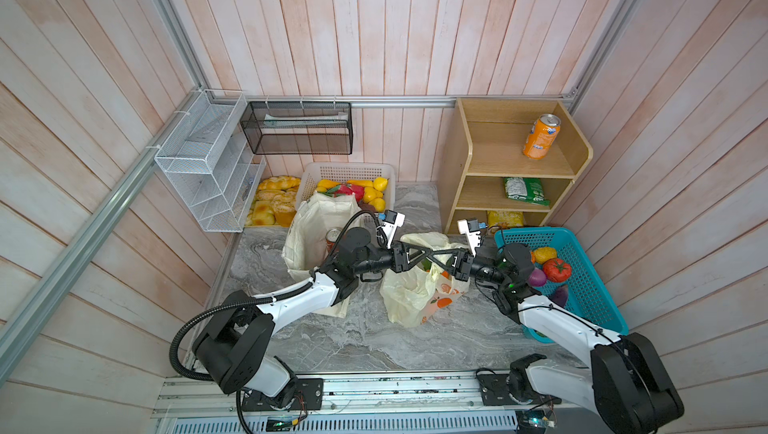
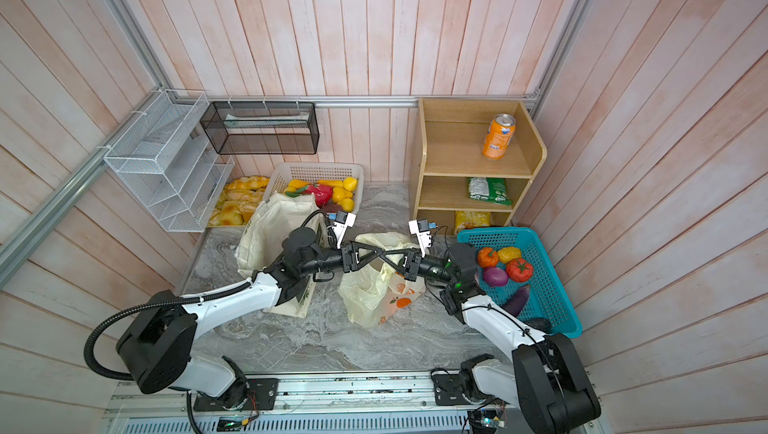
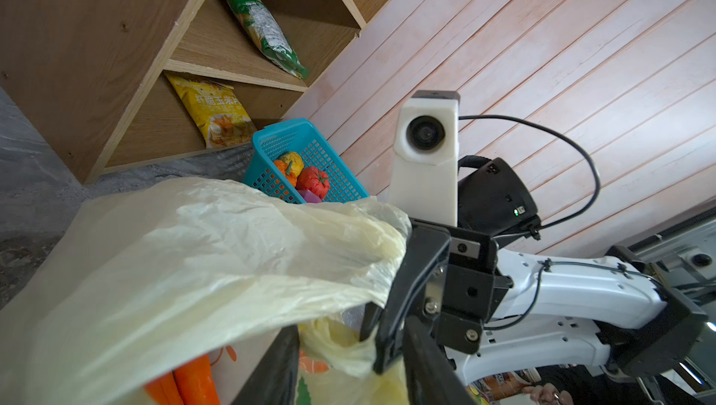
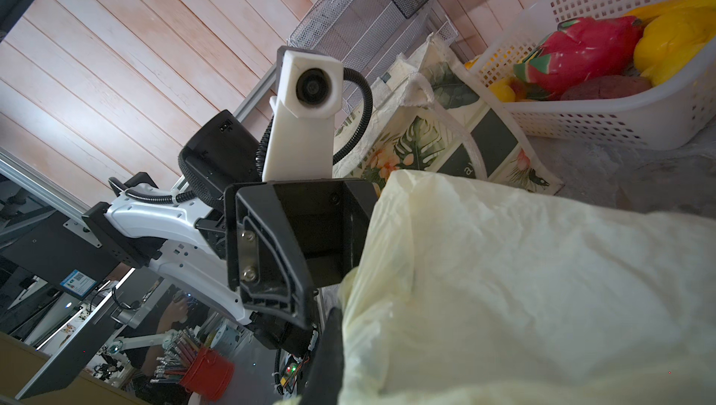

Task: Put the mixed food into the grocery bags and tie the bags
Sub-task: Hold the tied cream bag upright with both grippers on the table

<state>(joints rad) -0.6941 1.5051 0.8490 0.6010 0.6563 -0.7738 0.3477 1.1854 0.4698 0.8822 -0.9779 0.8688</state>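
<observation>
I'm looking at the plastic bag (image 1: pixel 405 295) sitting mid-table, just right of the cloth tote (image 1: pixel 305 228) and left of the blue basket (image 1: pixel 523 232). In both top views my two arms are reaching in from either side. Their claws are meeting almost tip to tip right above the bag's mouth.

My right gripper (image 3: pixel 381 329) is clamping closed on a gathered bunch of the bag's pale-yellow film near the mouth. In the left wrist view the film is funnelling straight into its fingers.

My left gripper (image 4: pixel 317 236) is standing with its jaws apart. Bag film is draping against one finger and lying between the two, but I'm not able to tell whether it is pinching any of it.

The toy carrots (image 3: pixel 190 381) are lying inside the plastic bag, under the raised film and below both claws. The red soda can (image 1: pixel 332 237) is standing inside the tote, partly hidden by the left arm and well left of both claw tips.

Far right, the orange soda can (image 1: pixel 541 137) is standing on the top level of the wooden shelf (image 1: pixel 459 170). The green snack packet (image 1: pixel 525 192) is lying one level down. Both are well apart from the claws.
</observation>
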